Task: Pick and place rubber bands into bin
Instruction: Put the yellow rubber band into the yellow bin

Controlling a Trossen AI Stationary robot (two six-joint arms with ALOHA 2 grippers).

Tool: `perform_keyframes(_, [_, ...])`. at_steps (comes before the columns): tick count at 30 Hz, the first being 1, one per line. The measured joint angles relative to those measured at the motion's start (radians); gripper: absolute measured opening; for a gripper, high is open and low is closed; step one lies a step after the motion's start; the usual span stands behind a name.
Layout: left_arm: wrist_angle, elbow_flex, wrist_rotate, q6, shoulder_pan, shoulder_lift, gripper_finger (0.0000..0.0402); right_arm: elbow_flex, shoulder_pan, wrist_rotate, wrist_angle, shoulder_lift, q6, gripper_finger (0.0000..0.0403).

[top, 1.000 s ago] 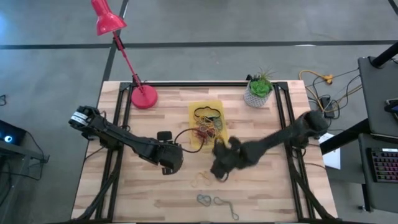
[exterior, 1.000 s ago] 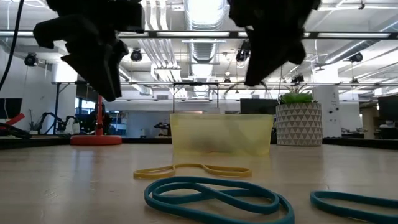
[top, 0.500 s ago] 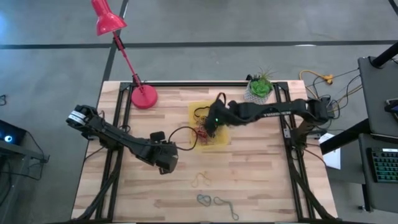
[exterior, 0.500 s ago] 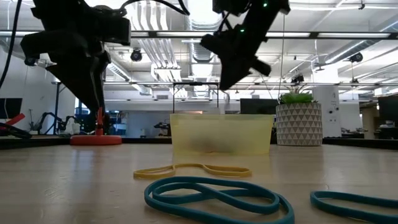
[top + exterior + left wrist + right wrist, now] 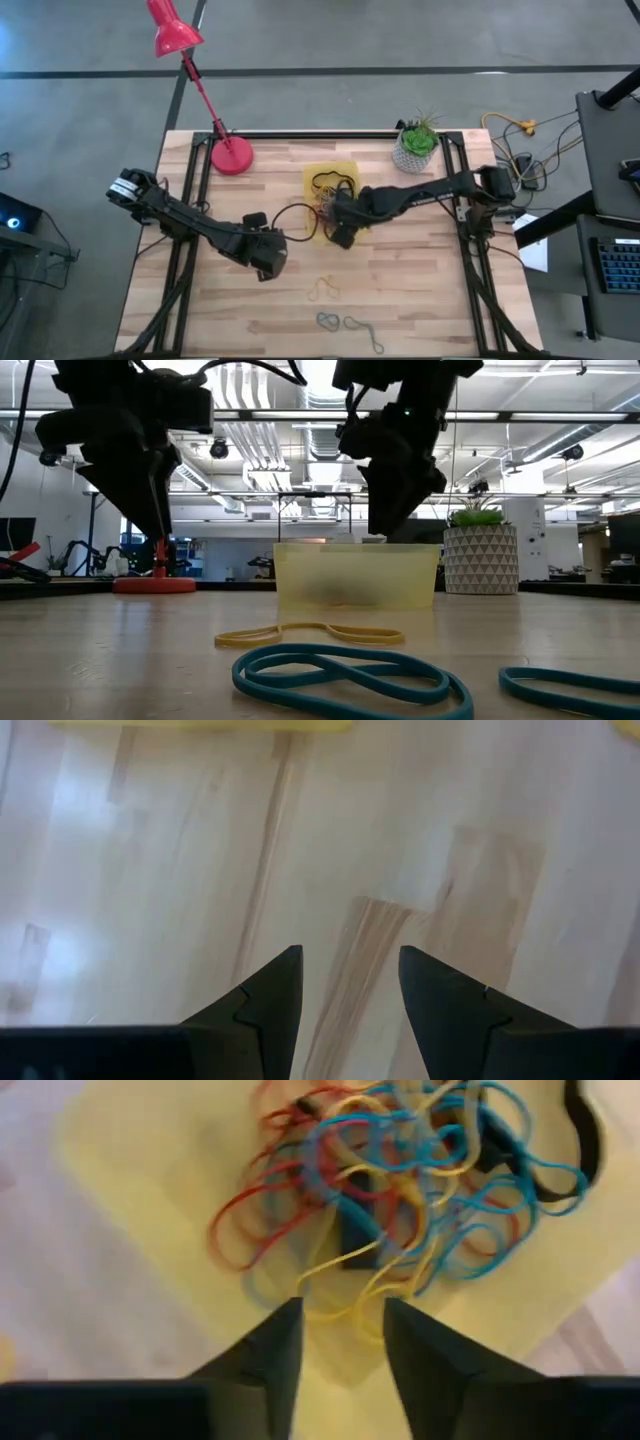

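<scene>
Wooden table (image 5: 420, 290) beneath ceiling lights; both claws, left (image 5: 345, 982) and right (image 5: 340, 1330), gape empty.

Bin (image 5: 356, 573) translucent plastic; table (image 5: 420, 300) pale wood (matt, planked).

We have two dark, matte arms built of chunky jointed segments. Our left arm (image 5: 190, 225) carries a white-marked block near its base and a thin black cable looping off it. Each pincer, the left pincer (image 5: 343, 988) and the right pincer (image 5: 334, 1342), ends in two black wedge-shaped fingers.
</scene>
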Motion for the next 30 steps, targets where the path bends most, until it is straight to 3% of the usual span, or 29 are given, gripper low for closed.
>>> perform_keyframes(5, [0.073,0.0,0.015,0.001,0.0,0.0,0.0151,0.0,0.102,0.006,-0.011,-0.007,-0.053,0.019])
perform_keyframes(11, [0.31,-0.002,0.137,0.001,0.0,0.009,0.0151,0.0,0.277,0.0,-0.02,-0.017,-0.018,0.0208])
perform_keyframes(19, [0.652,-0.003,0.186,0.032,-0.002,0.112,0.0151,-0.007,0.504,0.038,-0.08,-0.018,0.229,0.0206])
perform_keyframes(30, [0.67,0.009,0.19,-0.061,-0.051,0.272,0.0151,-0.047,0.742,0.15,-0.137,-0.019,0.642,0.0206])
